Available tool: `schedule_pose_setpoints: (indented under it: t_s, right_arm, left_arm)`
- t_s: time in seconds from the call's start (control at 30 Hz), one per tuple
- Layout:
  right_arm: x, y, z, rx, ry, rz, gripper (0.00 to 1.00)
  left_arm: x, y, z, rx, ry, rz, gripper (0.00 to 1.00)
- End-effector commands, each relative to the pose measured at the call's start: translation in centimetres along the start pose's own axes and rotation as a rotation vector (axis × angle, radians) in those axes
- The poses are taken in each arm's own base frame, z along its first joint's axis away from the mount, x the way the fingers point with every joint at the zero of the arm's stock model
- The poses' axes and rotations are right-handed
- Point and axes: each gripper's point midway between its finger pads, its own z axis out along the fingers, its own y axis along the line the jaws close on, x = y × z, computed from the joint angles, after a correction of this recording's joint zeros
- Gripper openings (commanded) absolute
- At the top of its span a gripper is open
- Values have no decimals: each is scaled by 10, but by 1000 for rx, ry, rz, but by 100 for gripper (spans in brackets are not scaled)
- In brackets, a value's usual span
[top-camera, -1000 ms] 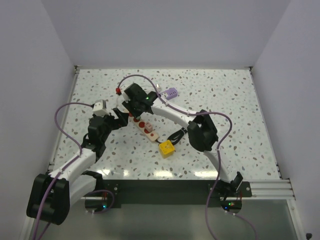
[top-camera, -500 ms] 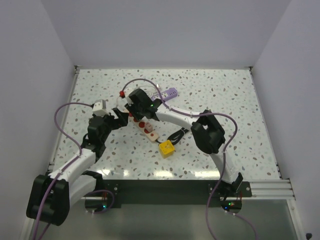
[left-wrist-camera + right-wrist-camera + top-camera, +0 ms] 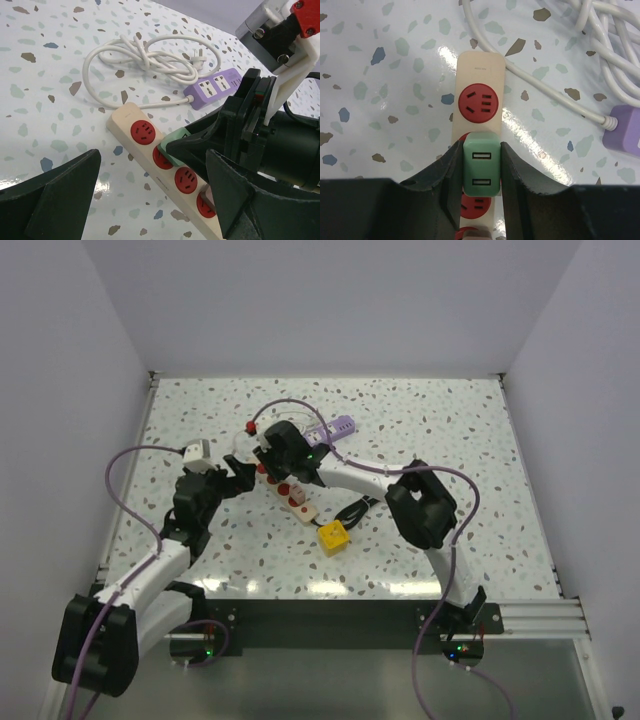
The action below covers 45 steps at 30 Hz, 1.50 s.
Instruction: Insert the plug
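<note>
Green plastic identifies the plug [image 3: 481, 172], a small block with two slots on its upper face, clamped between the two dark fingers [image 3: 451, 175] of the right gripper [image 3: 479, 155]; the jaws press against its left and right sides. The plug sits directly over the second red socket of the beige power strip [image 3: 477, 67], covering most of it, while the first red socket [image 3: 478, 102] lies uncovered just ahead of the fingertips. Whether the prongs are fully seated cannot be determined from either wrist view. Beyond the jaws and to their right, a white cable [image 3: 555, 95] runs from the end of the beige strip toward a purple power strip [image 3: 625, 127]. The left gripper [image 3: 152, 165] has its jaws wide apart and grips nothing. In its wrist view the beige power strip [image 3: 122, 117] runs diagonally through the gap between the two black fingers [image 3: 65, 190], and the green plug [image 3: 172, 144] shows inside that gap, at the tip of the right gripper. Ahead of the left jaws lie the coiled white cable [image 3: 150, 57] and the purple power strip [image 3: 215, 89]. In the top view a yellow block [image 3: 333, 535] rests on the speckled table [image 3: 450, 430], near the strip's other end, on the near side of both grippers.
</note>
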Motion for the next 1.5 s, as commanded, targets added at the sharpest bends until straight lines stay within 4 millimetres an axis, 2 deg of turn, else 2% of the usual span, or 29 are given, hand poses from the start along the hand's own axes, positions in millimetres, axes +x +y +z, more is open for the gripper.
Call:
schedule_pose_setpoints:
  t_s: [0.0,0.47,0.8,1.03,1.3,1.47]
  right_arm:
    - [170,-12,-4,25,508,-20,0]
    - [202,-7,-8,24,537,33,0]
    - [236,-6,-12,41,591,49,0]
    - [241,-6,-12,65,601,30,0]
    - [279,4,-20,81,661,30,0]
    - [290,6,-21,100,674,28,0]
  left_arm:
    - [-4,6,-3,-21,-26,22,92]
    - [-5,8,-5,-27,-38,24,92]
    - [-4,7,-4,-18,-32,24,92]
    - [-5,5,-5,-11,-37,24,92]
    - [-6,4,-6,-4,-40,22,92]
    - [-7,2,-7,2,-42,22,92]
